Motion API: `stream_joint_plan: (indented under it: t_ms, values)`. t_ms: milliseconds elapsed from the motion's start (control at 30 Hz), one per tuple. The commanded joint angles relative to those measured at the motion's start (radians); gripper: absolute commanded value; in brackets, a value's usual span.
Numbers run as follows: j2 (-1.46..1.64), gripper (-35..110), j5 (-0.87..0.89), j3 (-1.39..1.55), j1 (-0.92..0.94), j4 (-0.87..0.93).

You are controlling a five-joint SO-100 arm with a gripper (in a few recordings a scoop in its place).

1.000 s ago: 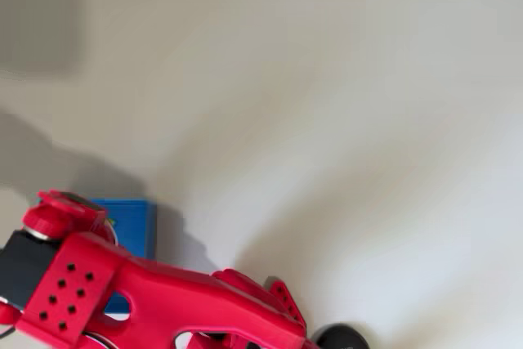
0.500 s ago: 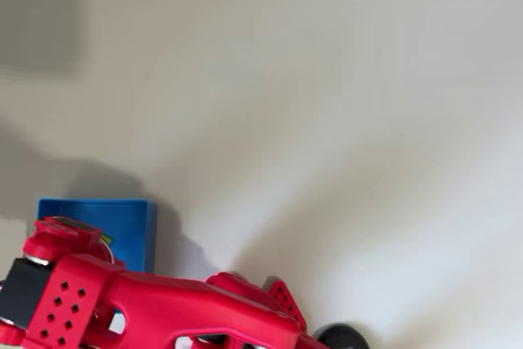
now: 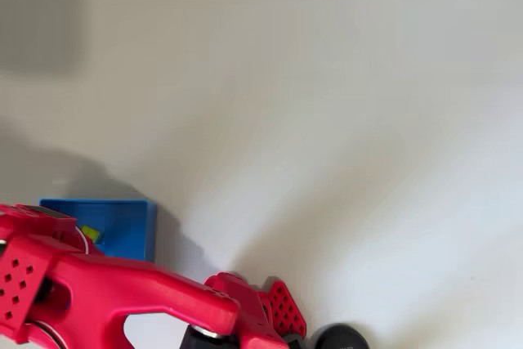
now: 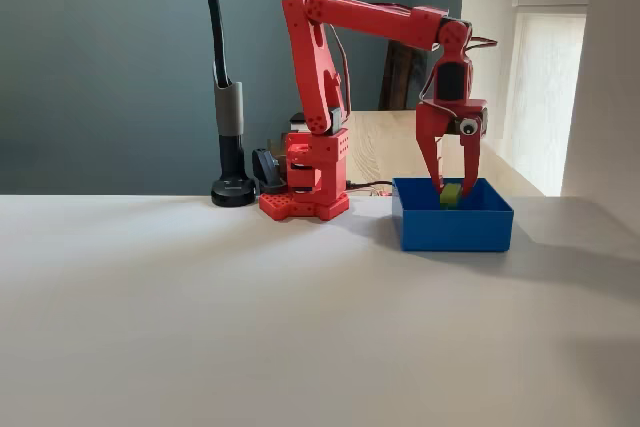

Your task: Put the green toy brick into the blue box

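Red arm now further left overhead, pincer (image 4: 453, 190) opening around green toy brick (image 4: 451, 193) inside blue box (image 4: 452, 228), pale table (image 4: 250, 307), teal wall (image 4: 110, 57).

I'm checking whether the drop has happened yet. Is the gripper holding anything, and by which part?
The gripper is letting go of the green toy brick, still between the tips of its fingers, inside the blue box.

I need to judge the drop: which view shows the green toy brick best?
The fixed view: the green toy brick shows side-on between the fingers, below the rim of the blue box. The overhead view shows a small green patch in the box, beside the red arm.
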Motion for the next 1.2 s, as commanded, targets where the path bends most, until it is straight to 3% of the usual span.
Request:
stream_joint_plan:
  t_ms: [0,300,567,1167]
  values:
    - [0.025,25,0.012,-0.078,-0.028,0.074]
    - [0.029,22,0.025,-0.186,-0.018,0.192]
    - [0.032,0,0.069,-0.433,0.106,0.259]
    - [0.035,0,-0.104,-0.420,1.022,0.285]
